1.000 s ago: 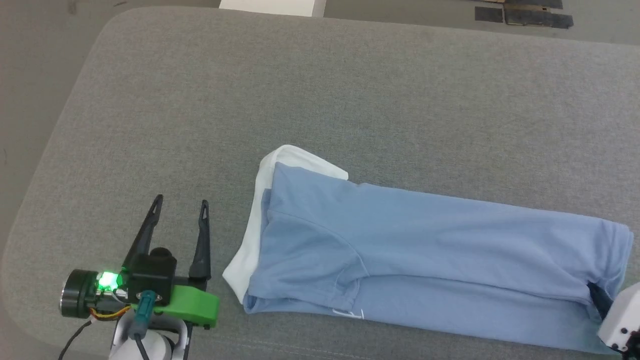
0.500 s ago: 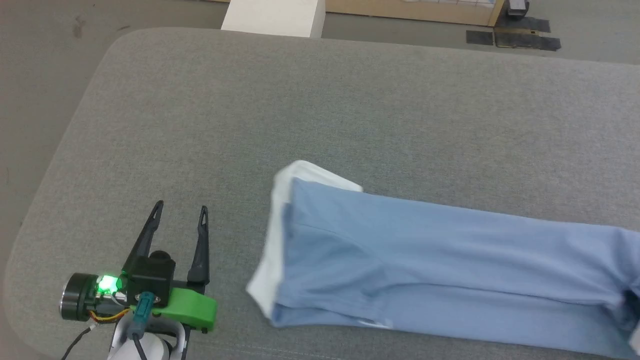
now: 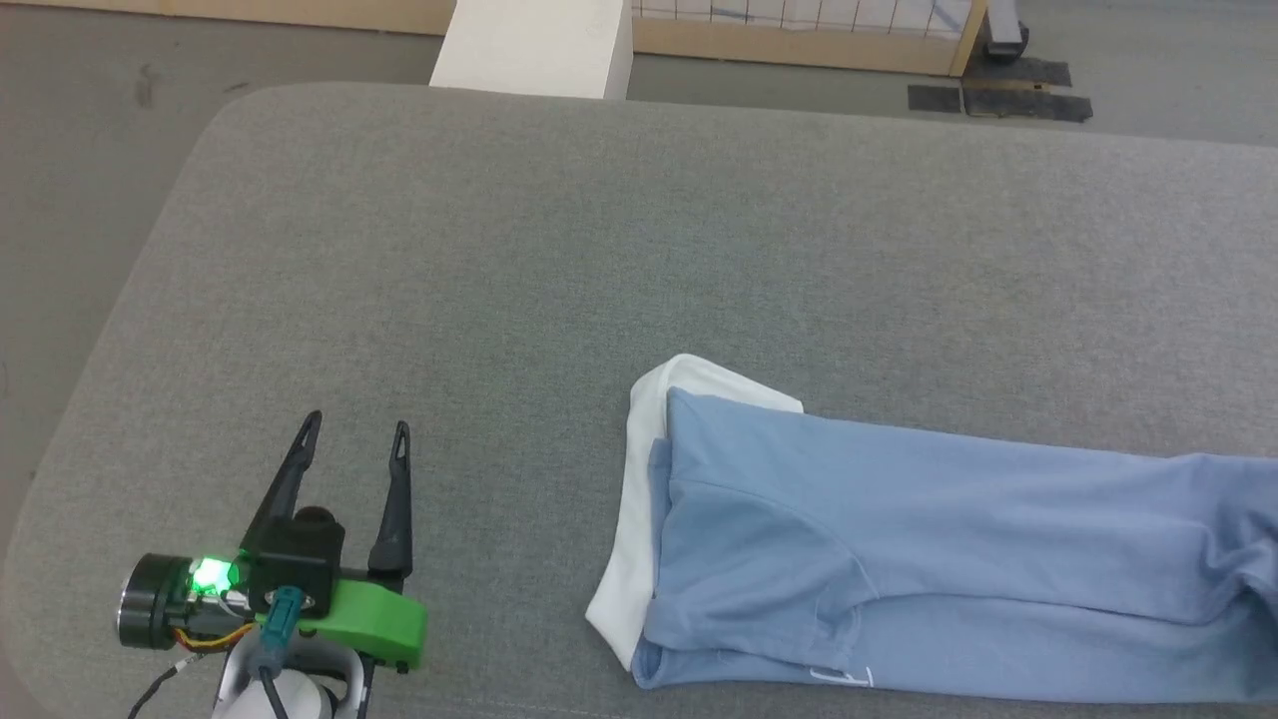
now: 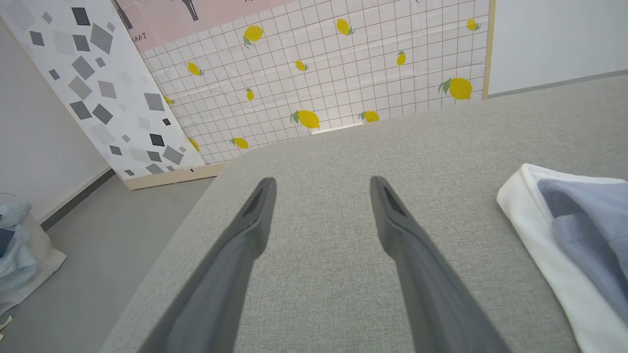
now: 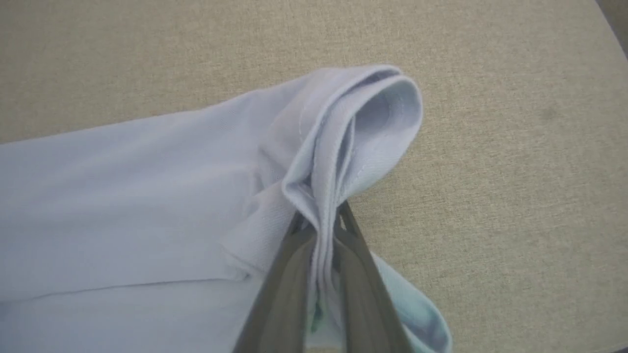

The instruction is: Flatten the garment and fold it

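Over to the broad grey desk (image 3: 499,250), with the garment (image 3: 949,529) stretched along its near right part as a long, light blue folded band, white collar (image 3: 624,559) at the end facing left and the other end running off the head view's right edge. Down at the lower left, hovering over bare desk well apart from the collar: the left tool (image 3: 356,422), fingers spread wide and gripping nothing. And in the right wrist view, squeezed together: the right tool (image 5: 320,215), clamped on a bunched, layered fold at the garment's stitched edge.
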{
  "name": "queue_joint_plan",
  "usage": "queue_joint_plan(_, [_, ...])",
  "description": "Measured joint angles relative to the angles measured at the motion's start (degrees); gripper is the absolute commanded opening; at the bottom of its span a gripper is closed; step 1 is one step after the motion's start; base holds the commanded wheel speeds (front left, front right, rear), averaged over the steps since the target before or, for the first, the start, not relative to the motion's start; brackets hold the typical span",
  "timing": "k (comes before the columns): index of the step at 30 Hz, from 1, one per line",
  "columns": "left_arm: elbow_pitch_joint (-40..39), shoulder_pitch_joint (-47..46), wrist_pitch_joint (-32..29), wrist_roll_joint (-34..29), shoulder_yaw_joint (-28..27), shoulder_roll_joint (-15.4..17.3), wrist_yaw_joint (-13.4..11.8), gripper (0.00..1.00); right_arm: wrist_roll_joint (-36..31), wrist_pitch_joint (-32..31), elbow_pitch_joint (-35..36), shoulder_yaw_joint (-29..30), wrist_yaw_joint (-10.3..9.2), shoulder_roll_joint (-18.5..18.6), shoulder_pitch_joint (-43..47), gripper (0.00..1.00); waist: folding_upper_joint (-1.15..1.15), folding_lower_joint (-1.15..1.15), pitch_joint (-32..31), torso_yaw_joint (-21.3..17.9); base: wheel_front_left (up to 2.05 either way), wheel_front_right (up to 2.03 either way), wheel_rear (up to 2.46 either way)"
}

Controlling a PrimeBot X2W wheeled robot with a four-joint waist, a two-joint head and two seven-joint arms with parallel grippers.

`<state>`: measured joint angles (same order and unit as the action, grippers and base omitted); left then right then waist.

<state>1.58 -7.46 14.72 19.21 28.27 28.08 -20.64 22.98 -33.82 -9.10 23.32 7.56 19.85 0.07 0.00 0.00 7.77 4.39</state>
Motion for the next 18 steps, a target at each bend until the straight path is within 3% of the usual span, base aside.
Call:
queue_joint_plan(9, [0.5, 0.3, 0.0, 0.0, -0.2, -0.3, 0.6, 1.00, 4.4, -8.3, 11.9, -8.3, 0.00, -2.0, 3.3, 0.00, 0.00, 0.00, -1.3, 1.1, 0.00, 0.00, 0.00])
queue_joint_plan(18, [0.9, 0.3, 0.0, -0.5, 0.1, -0.9, 0.9, 1.00, 7.7, -18.8, 21.8, -16.0, -0.01, -9.5, 3.4, 0.00, 0.00, 0.00, -1.6, 4.5, 0.00, 0.00, 0.00])
